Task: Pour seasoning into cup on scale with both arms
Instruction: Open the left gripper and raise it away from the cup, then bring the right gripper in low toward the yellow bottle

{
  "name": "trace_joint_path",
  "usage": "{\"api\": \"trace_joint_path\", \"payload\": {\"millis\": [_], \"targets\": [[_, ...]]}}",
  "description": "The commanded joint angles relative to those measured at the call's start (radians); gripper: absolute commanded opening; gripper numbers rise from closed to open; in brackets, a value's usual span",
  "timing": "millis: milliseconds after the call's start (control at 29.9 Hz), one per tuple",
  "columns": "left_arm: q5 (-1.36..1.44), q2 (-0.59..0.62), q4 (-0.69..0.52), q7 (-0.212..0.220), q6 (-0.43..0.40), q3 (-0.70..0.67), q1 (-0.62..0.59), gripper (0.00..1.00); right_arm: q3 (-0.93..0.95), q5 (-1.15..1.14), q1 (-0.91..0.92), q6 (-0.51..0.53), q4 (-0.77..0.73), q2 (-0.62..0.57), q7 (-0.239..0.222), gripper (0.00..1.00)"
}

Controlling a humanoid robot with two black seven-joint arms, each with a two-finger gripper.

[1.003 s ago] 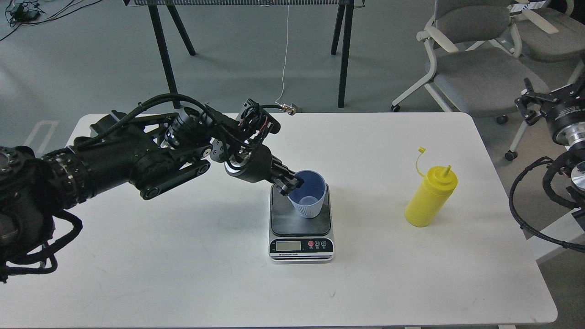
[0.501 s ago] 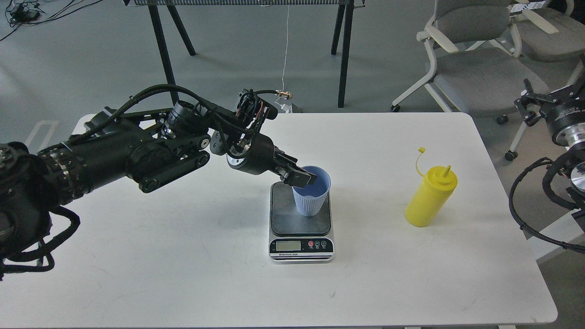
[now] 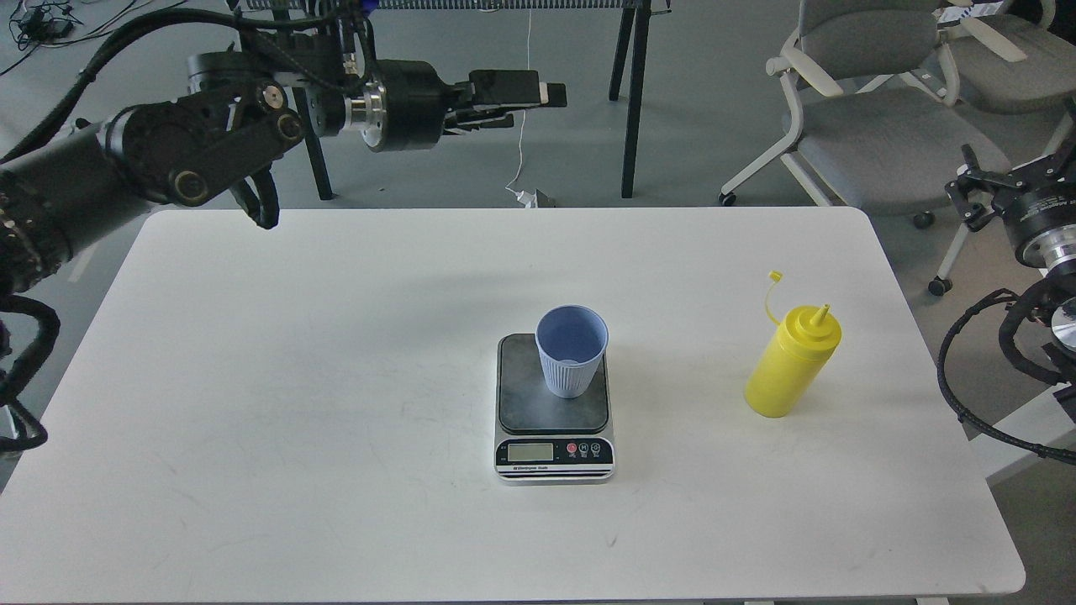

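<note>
**Cup set upright on scale; L arm raised clear, R arm at table edge**

The left arm (image 3: 151, 151) is seen stretched across the upper left of the view, high above the white table (image 3: 294, 378), w/ forearm and silver wrist ring roughly level. The left gripper (image 3: 538, 97) is pointed right, beyond the table's far edge. Its fingers are seen side-on, lying close together w/ only a thin gap showing; nothing is held.

The right arm (image 3: 1034, 277) is seen only in part at the right edge, off the table, w/ looped black cables. The right gripper (image 3: 975, 193) is viewed dark and end-on, so whether it is open or closed cannot be told; nothing is seen in it.

The cup (image 3: 572, 351) is light blue plastic, tapered, finely ribbed outside, smooth inside. It is stood upright on the dark platform of the scale (image 3: 553, 420), toward the far-right part. The scale is flat, rectangular, w/ a silver front, LCD and round buttons, approx. at table centre.

The seasoning (image 3: 792, 361), a yellow squeeze bottle w/ pointed nozzle and tethered cap, is stood on the table well to the right of the scale, untouched.
</note>
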Motion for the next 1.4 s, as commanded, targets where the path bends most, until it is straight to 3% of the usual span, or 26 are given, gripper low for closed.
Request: {"api": "trace_joint_path", "payload": {"millis": [0, 234, 334, 468, 769, 1036, 1370], "targets": [[-0.172, 0.142, 0.004, 0.000, 0.000, 0.002, 0.003, 0.99, -0.007, -0.001, 0.007, 0.000, -0.003, -0.004, -0.002, 0.99], [-0.314, 0.275, 0.038, 0.000, 0.000, -0.012, 0.112, 0.99, 0.025, 0.020, 0.027, 0.000, 0.013, -0.004, -0.010, 0.99], [-0.333, 0.298, 0.038, 0.000, 0.000, -0.037, 0.149, 0.99, 0.077, 0.106, 0.021, 0.000, 0.098, -0.020, -0.028, 0.99], [-0.333, 0.301, 0.038, 0.000, 0.000, -0.040, 0.207, 0.99, 0.069, 0.258, 0.001, 0.000, 0.287, -0.189, -0.074, 0.99], [-0.330, 0.281, 0.038, 0.000, 0.000, -0.041, 0.259, 0.99, 0.079, 0.425, -0.148, 0.000, 0.545, -0.429, -0.113, 0.99], [-0.325, 0.244, 0.038, 0.000, 0.000, -0.040, 0.284, 0.99, 0.088, 0.642, -0.303, 0.000, 0.796, -0.495, -0.114, 0.99], [-0.322, 0.233, 0.038, 0.000, 0.000, -0.040, 0.341, 0.99, 0.102, 0.688, -0.453, 0.000, 0.869, -0.515, -0.107, 1.00]]}}
